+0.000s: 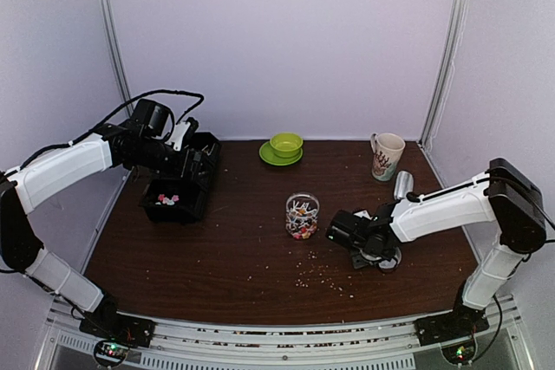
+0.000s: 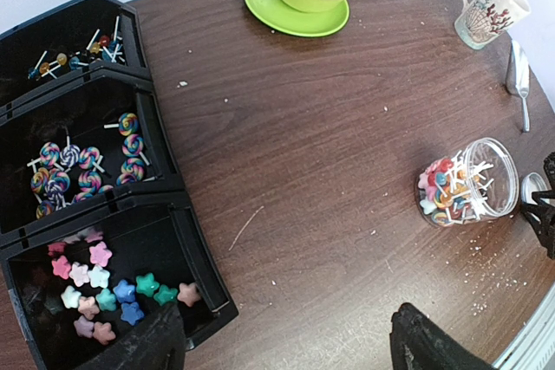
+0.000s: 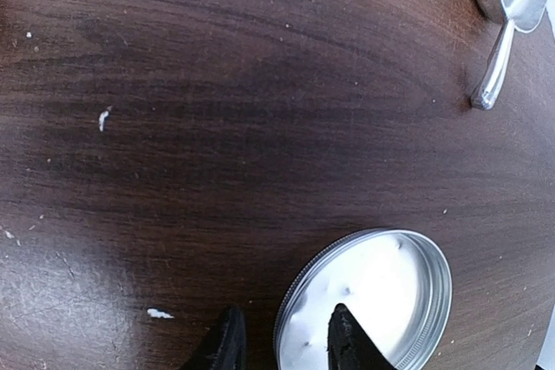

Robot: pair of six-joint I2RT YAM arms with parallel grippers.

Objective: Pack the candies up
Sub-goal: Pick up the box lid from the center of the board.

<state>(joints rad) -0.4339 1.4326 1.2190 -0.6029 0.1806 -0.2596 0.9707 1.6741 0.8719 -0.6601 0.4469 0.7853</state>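
Star-shaped candies (image 2: 104,288) in pink, blue, green and white lie in the nearest compartment of a black tray (image 2: 161,140); swirled lollipops (image 2: 82,171) fill the middle one. A glass jar (image 1: 302,216) at mid-table holds mixed candies (image 2: 447,188). My left gripper (image 2: 286,348) hangs open above the tray's near corner, holding nothing. My right gripper (image 3: 284,322) straddles the rim of a round metal lid (image 3: 381,292) lying inside-up on the table. One finger is inside the lid, the other just outside with a small gap to the rim.
A green bowl on a green saucer (image 1: 285,144) stands at the back, a printed mug (image 1: 387,155) at the back right. A metal scoop (image 3: 507,6) lies beyond the lid. Pale crumbs (image 1: 321,270) dot the near table.
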